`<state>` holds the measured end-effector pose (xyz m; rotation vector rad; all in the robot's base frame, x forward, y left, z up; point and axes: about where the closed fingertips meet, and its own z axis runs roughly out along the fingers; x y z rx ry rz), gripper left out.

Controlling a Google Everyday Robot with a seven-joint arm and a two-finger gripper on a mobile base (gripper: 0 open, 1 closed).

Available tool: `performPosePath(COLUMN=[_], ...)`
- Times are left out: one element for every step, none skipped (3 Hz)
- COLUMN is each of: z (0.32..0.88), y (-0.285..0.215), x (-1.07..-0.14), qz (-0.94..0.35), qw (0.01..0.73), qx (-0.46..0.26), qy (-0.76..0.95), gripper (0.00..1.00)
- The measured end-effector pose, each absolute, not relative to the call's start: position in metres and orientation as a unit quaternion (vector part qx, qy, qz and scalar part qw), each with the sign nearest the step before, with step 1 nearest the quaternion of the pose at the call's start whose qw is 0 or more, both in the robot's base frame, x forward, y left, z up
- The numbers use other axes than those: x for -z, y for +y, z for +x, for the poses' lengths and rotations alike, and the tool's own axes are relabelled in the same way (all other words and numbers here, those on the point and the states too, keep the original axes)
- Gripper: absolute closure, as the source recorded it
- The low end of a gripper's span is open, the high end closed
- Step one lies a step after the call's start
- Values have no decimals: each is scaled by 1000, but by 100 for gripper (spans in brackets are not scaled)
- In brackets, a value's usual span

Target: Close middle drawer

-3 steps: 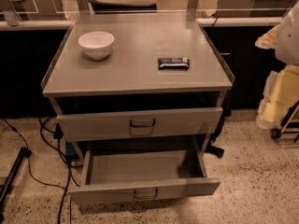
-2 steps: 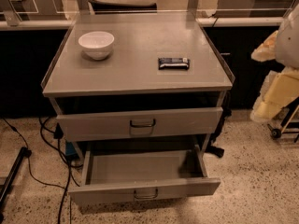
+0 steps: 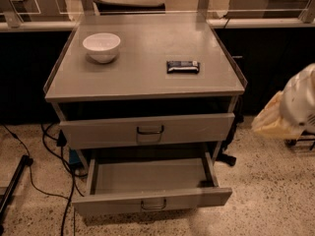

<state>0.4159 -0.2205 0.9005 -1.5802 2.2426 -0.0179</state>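
Observation:
The grey cabinet [image 3: 142,77] has two drawer fronts showing. The middle drawer [image 3: 152,198] is the lower one. It is pulled far out, its inside is empty, and a small dark loop handle [image 3: 153,204] sits at the centre of its low front. Above it, the top drawer [image 3: 147,130] has a taller front and stands out a little, with a dark gap over it. My gripper [image 3: 275,119] is a blurred white and beige shape at the right edge. It is at about the top drawer's height and well apart from the cabinet.
A white bowl [image 3: 102,46] and a dark snack bar [image 3: 182,67] lie on the cabinet top. Black cables [image 3: 49,146] trail on the speckled floor at the left, next to a dark stand leg [image 3: 12,191]. A counter runs behind the cabinet.
My arm at the right edge has dropped lower and now reaches less far up the picture. The drawers, bowl and bar have not moved.

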Motion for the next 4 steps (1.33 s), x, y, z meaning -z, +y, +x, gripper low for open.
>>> performPosePath(z=[406, 406, 396, 376], y=[-217, -217, -228, -250], x=[-847, -847, -800, -720], qz=[-551, -551, -554, -543], qw=[207, 207, 190, 175], qx=[-27, -27, -44, -77], qy=[808, 808, 809, 818], gripper=[100, 100, 100, 100])
